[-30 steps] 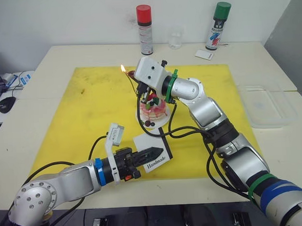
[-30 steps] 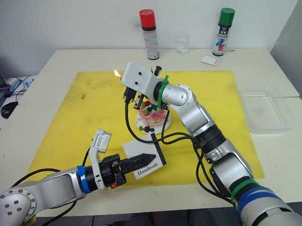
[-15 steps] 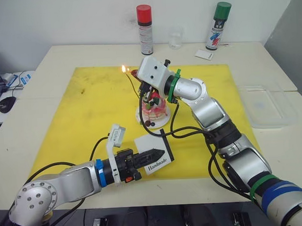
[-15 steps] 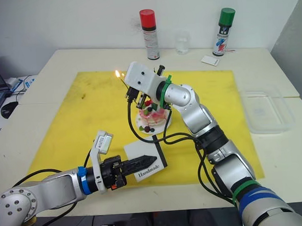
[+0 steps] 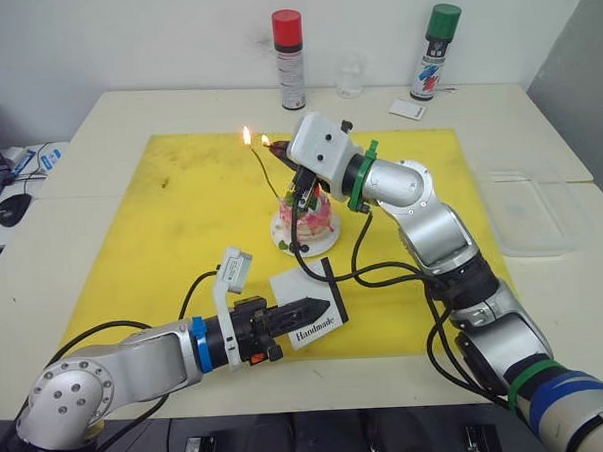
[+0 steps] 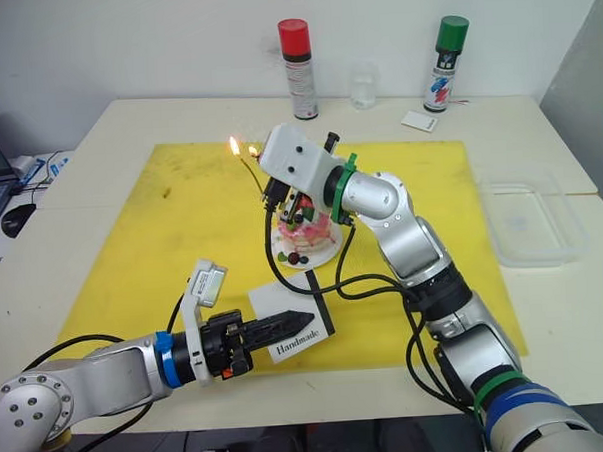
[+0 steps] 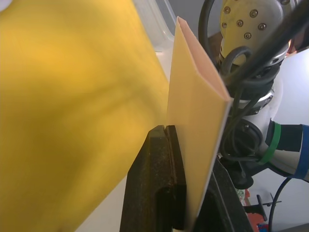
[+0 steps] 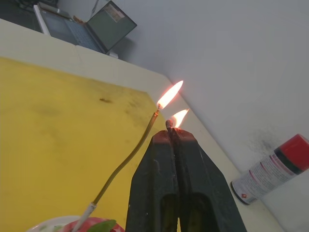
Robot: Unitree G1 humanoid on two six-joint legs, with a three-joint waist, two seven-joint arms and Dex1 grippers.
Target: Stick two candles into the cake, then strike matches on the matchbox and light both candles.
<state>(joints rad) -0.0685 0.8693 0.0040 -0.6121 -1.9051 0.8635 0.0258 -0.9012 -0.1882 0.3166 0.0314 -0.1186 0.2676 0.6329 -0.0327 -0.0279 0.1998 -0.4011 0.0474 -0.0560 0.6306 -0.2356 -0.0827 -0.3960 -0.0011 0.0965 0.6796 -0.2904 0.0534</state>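
On the yellow mat the cake sat mid-table, with the right gripper poised just above it and pinched tight on a burning match. The left gripper clamped the matchbox, raised on edge near the mat's front. One candle stood lit in the cake (its flame just beside the match's). I judged the second candle, which I could not make out, remained to light.

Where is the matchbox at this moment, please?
The matchbox is held at one edge in the closed left gripper, low over the near part of the yellow mat, just in front of the cake.
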